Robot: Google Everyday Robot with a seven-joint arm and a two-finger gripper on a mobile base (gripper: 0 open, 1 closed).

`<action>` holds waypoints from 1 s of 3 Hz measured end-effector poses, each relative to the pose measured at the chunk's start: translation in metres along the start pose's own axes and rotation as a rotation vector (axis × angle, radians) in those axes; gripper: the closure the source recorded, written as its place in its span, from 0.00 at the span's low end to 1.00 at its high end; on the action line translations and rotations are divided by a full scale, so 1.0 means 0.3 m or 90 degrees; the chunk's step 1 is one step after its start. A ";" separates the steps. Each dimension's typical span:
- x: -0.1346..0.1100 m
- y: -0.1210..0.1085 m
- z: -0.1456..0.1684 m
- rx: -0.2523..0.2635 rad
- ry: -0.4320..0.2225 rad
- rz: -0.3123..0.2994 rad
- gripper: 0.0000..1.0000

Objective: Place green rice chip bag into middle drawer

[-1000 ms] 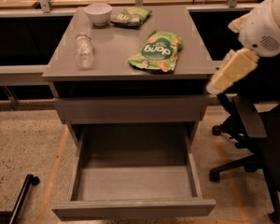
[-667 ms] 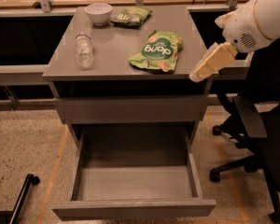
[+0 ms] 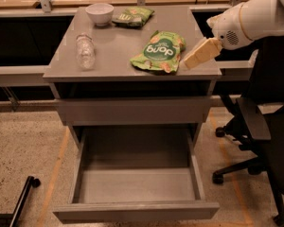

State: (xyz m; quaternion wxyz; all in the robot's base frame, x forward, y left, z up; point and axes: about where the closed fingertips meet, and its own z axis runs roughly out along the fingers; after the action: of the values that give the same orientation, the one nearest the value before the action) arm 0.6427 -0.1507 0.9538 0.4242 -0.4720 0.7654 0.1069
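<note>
Since the earlier frames, the cream-coloured two-finger claw (image 3: 189, 63) has been travelling left and toward the far side. It was off the right edge of the cabinet and is now hanging over the right near part of the flat grey surface (image 3: 113, 56). The bright green crinkly rice chip bag (image 3: 159, 52) with white lettering is lying where it was, not shifted.

Claw: it is pointing down and to the left, with its tip just beside the right near edge of the bag. Contact with the bag: none. How far open it is: cannot tell. It is carrying nothing. The white rounded arm (image 3: 255, 18) is reaching in behind it from the right.

Bag: it is lying flat on the right half of the surface, entirely outside any drawer.

The deep grey middle drawer (image 3: 137, 186) is standing pulled out toward the near side, its flat floor showing bare. Above it, the shallower plain grey drawer front (image 3: 132, 110) is sitting shut.

Other items on the surface:
- A clear plastic bottle (image 3: 85, 51) is lying on its side at the left.
- A small white bowl (image 3: 99, 12) is sitting at the far left.
- A smaller, darker olive-green bag (image 3: 132, 16) is lying just right of the bowl, well apart from the bright bag.

A black office chair (image 3: 265, 126) is standing on the floor to the right of the cabinet.
</note>
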 end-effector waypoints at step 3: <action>-0.068 -0.053 0.319 -0.033 -0.103 0.069 0.00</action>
State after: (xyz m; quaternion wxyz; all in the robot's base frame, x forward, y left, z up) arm 0.7121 -0.0922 0.9139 0.4657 -0.4304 0.7502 0.1874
